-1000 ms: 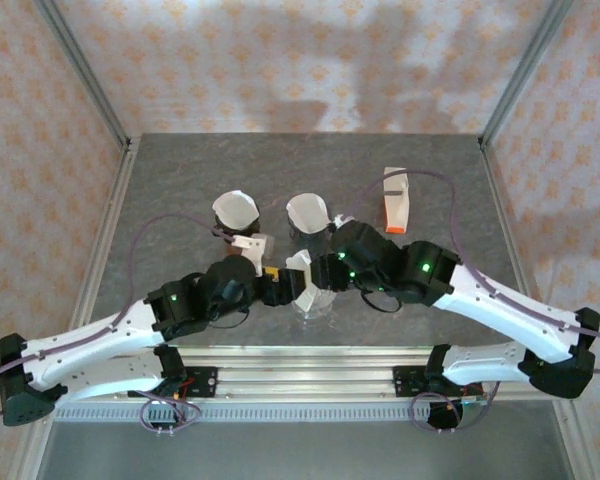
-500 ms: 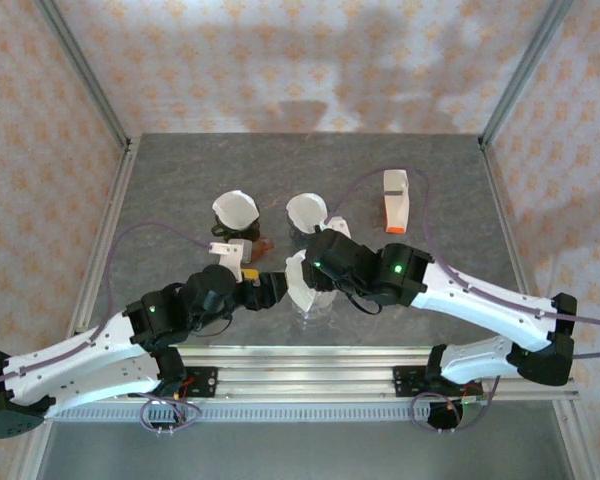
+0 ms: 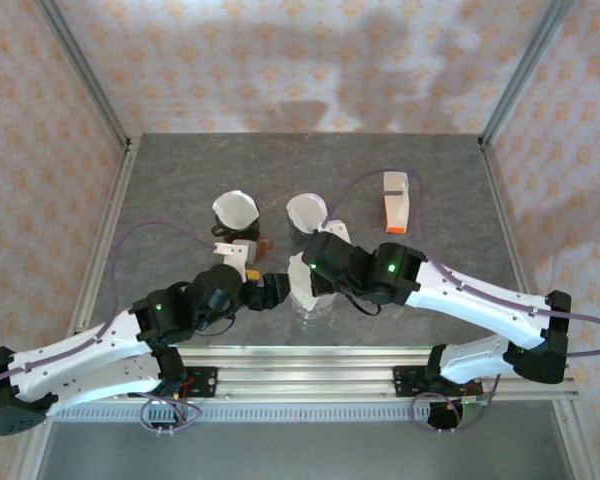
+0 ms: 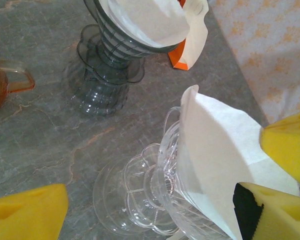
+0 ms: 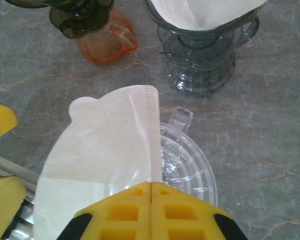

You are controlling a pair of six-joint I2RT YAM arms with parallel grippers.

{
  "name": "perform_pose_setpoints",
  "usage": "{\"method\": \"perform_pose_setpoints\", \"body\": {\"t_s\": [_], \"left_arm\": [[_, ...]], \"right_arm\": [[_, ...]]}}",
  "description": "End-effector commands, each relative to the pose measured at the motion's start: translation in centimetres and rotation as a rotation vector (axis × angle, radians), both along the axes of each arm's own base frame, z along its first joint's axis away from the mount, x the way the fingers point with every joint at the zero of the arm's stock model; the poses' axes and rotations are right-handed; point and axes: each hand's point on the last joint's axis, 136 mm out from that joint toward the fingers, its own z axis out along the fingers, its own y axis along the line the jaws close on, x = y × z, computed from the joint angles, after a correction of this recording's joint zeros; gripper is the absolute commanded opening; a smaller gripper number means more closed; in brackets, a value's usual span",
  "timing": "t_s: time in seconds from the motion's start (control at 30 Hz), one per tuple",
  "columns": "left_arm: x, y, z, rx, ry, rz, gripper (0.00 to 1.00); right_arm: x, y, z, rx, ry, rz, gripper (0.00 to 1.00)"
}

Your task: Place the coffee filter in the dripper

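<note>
– Coffee filter first: where is it sitting?

– Let me go from the biggest thing down. The grey marbled table is carrying everything. The left arm and the right arm are reaching in from the near edge and meeting near the middle.

– And the glassware?

– A dark dripper is standing further back with a white paper in it. A second dark dripper is standing to its left, also with a paper. The clear glass dripper is standing nearest the arms, between the two grippers.

– So the coffee filter?

– The coffee filter is standing folded flat and tilted at the clear dripper. Its lower part is dipping into the glass cone in the left wrist view, while its upper part is sticking well above the rim.

– Who is holding it?

– The right gripper is pressing its yellow pads together on the filter's ridged seam. The left gripper is hanging spread wide, and its pads are touching nothing.

– Anything smaller?

– An orange and white pouch is lying toward the far right, well apart from the arms. A small orange cup is sitting right at the second dark dripper. Whether that dripper is resting on it, I cannot tell.
</note>
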Motion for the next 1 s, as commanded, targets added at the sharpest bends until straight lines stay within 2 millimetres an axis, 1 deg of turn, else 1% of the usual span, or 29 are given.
{"method": "perform_pose_setpoints", "body": {"t_s": [0.0,0.07,0.27,0.47,0.7,0.87,0.93,0.97], "left_arm": [[0.3,-0.7,1.0,-0.004,-0.018,-0.023,0.87],[0.3,-1.0,1.1,-0.012,-0.016,-0.026,0.88],[0.5,-1.3,1.7,-0.043,-0.025,-0.025,0.89],[0.6,-1.6,1.8,-0.042,-0.025,-0.029,0.93],[1.1,-1.8,2.0,-0.051,-0.031,-0.016,0.95],[1.4,-1.7,2.2,-0.070,-0.030,0.004,0.92],[1.5,-1.9,2.4,-0.087,-0.032,-0.006,0.91],[1.4,-2.1,2.3,-0.086,-0.029,-0.014,0.88]], "right_arm": [[0.8,-0.9,1.1,-0.088,-0.061,0.004,0.00],[1.1,-1.3,1.2,-0.137,-0.081,0.009,0.00],[1.7,-1.8,1.0,-0.208,-0.109,0.018,0.00],[1.4,-1.5,-0.6,-0.213,-0.085,0.033,0.00],[1.1,-1.2,-1.9,-0.214,-0.068,0.049,0.00],[1.1,-1.4,-2.1,-0.243,-0.074,0.051,0.00],[1.1,-1.4,-2.0,-0.252,-0.080,0.053,0.00],[1.1,-1.4,-2.0,-0.258,-0.080,0.054,0.00]]}}
